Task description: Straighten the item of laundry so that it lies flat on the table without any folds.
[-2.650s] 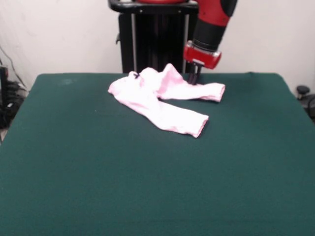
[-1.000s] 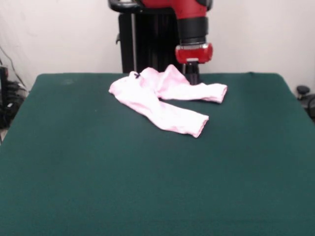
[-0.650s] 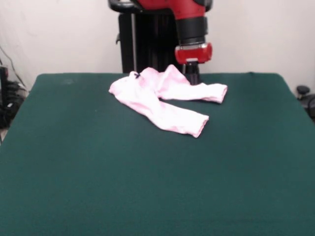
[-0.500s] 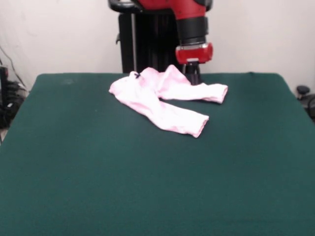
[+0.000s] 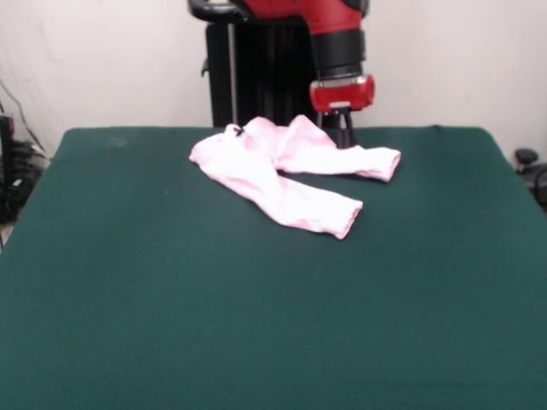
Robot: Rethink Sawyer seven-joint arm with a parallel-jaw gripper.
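Two legs of the trousers [image 5: 282, 171] splay apart on the counter [image 5: 256, 307]: one runs toward 4 o'clock and lies fairly smooth, the other reaches toward 3 o'clock, and where they meet the cloth is humped and rumpled. The waistband sits at about 10 o'clock of the bundle, with a tiny dark bow on it. The whole garment lies toward 12 o'clock on the counter, close to the far edge.

The hand [image 5: 344, 138] hangs at the garment's 1 o'clock side, its dark tips right behind the hump; whether they pinch cloth, or how wide they stand, I cannot tell.

By my judgement the step is drawing out that raised fold. To do it well, take only the top layer at the hump, lift little, and pull along the leg toward 3 o'clock so the crease runs out rather than dragging the whole garment. Keeping low should stop the cloth folding under itself.
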